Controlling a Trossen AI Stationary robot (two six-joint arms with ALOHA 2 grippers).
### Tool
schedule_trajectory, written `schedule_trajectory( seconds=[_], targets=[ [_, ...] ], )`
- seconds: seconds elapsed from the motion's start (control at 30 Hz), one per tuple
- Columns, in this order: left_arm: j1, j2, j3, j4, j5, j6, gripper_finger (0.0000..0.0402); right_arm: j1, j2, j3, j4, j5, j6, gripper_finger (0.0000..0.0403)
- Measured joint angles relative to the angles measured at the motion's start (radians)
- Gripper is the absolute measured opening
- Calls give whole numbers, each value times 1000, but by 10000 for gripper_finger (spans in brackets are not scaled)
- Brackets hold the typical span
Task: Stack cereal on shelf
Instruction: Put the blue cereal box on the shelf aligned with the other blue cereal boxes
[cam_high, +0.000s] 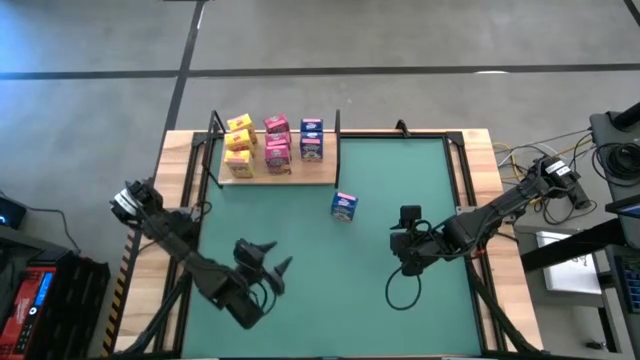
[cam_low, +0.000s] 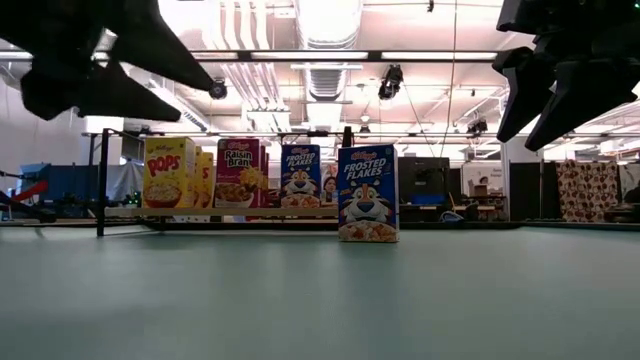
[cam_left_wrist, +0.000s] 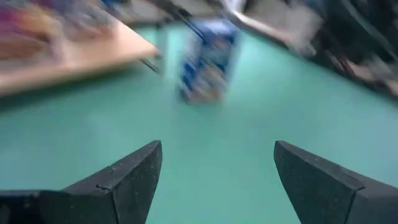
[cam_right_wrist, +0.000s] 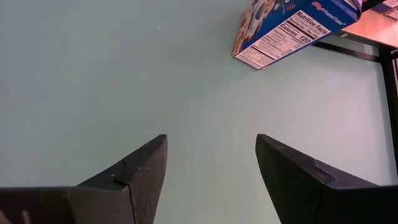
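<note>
A blue cereal box (cam_high: 345, 206) stands upright on its bottom on the green mat, just off the shelf's near right corner; it also shows in the low view (cam_low: 367, 194) and both wrist views (cam_left_wrist: 208, 59) (cam_right_wrist: 292, 28). Several yellow, pink and blue boxes (cam_high: 272, 144) stand on the pale wooden shelf (cam_high: 290, 178) at the far left. My left gripper (cam_high: 272, 262) hangs open over the mat's near left part, pointing toward the blue box. My right gripper (cam_high: 408, 240) hangs open over the mat, to the right of that box.
Black metal uprights (cam_high: 338, 125) frame the shelf. A black cable loop (cam_high: 400, 292) hangs over the mat from my right gripper. Bare green mat (cam_high: 330, 290) stretches between the two grippers. Wooden table borders (cam_high: 482, 190) edge the mat.
</note>
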Motion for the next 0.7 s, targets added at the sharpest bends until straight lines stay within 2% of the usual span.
schedule_trajectory(
  seconds=[0.13,0.2,0.27,0.33,0.5,0.7],
  targets=[
    [-15,0,4,323,135,443,292,0,0,0,0,0,0,233],
    [-16,0,5,495,166,662,292,0,0,0,0,0,0,233],
    [-17,0,5,616,169,801,292,0,0,0,0,0,0,233],
    [-16,0,5,669,168,883,292,0,0,0,0,0,0,233],
    [-7,17,2,660,130,876,292,0,0,0,0,0,0,233],
    [-15,-18,-53,481,13,648,292,0,0,0,0,0,0,233]
  ],
)
